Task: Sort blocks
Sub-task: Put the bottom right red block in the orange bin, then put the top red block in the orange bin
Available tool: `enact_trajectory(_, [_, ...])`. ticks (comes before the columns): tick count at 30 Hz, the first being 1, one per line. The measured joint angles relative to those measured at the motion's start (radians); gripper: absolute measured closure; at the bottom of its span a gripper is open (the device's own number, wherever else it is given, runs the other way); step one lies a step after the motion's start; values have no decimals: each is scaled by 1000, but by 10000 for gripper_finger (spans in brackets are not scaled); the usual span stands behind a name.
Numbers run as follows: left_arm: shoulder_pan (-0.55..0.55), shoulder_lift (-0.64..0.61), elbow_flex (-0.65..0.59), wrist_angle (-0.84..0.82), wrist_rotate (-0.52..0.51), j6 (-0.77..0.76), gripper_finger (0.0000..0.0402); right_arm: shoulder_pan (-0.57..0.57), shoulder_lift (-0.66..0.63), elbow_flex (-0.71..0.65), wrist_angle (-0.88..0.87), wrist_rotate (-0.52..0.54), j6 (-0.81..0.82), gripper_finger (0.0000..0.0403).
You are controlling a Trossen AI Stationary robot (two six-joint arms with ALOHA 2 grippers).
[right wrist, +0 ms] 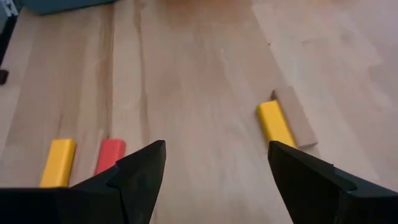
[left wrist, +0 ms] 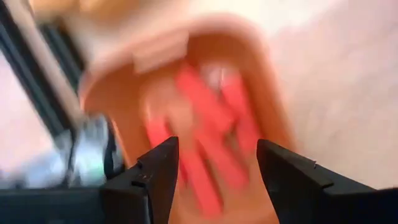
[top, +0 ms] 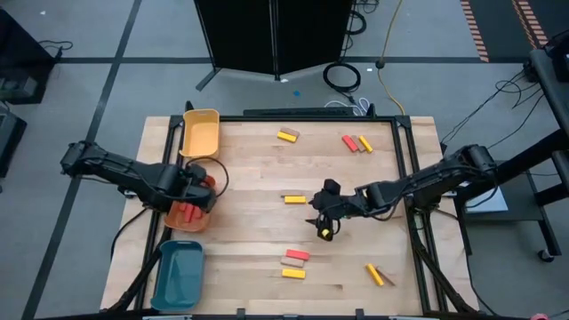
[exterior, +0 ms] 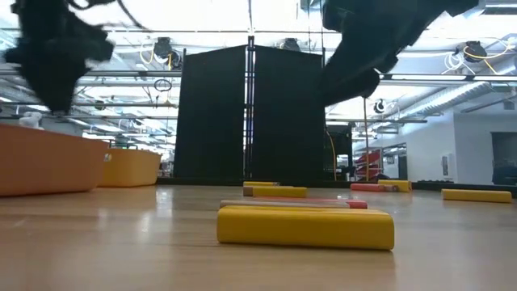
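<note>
Blocks lie scattered on the wooden table: a yellow and tan pair (top: 287, 135) and a red and yellow pair (top: 357, 142) near the far edge, a yellow block (top: 294, 199) (right wrist: 275, 122) in the middle, and a red block (top: 297, 255) and a yellow block (top: 293, 273) (exterior: 305, 226) toward the near edge. Several red blocks (left wrist: 205, 124) lie in the orange tray (top: 182, 219). My left gripper (top: 200, 188) (left wrist: 217, 149) hangs open over that tray. My right gripper (top: 322, 220) (right wrist: 217, 152) is open above the table's middle, with nothing between its fingers. A small yellow piece (top: 326, 234) shows just beside it.
A yellow tray (top: 201, 132) sits at the far left and a teal tray (top: 178, 274) at the near left corner. Another yellow and tan pair (top: 378, 276) lies near the right near corner. Bare wood stretches between the orange tray and the middle blocks.
</note>
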Motion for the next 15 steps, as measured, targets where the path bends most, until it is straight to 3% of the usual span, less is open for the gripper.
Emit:
enact_trajectory(3, [-7,0,5,274,-283,196,187,30,0,-24,2,6,-2,126])
enact_trajectory(5, [16,1,5,574,-421,472,187,52,0,-46,22,46,14,126])
enact_trajectory(6, [37,5,5,748,-440,643,187,61,0,-55,37,77,19,126])
enact_trajectory(9, [101,41,8,1153,-308,1031,187,70,0,-58,90,172,-18,126])
enact_trajectory(11, [134,74,-2,1327,-186,1176,187,49,0,-58,127,188,-75,126])
enact_trajectory(15, [207,144,-123,1743,-81,1412,187,-42,0,-57,137,166,-110,129])
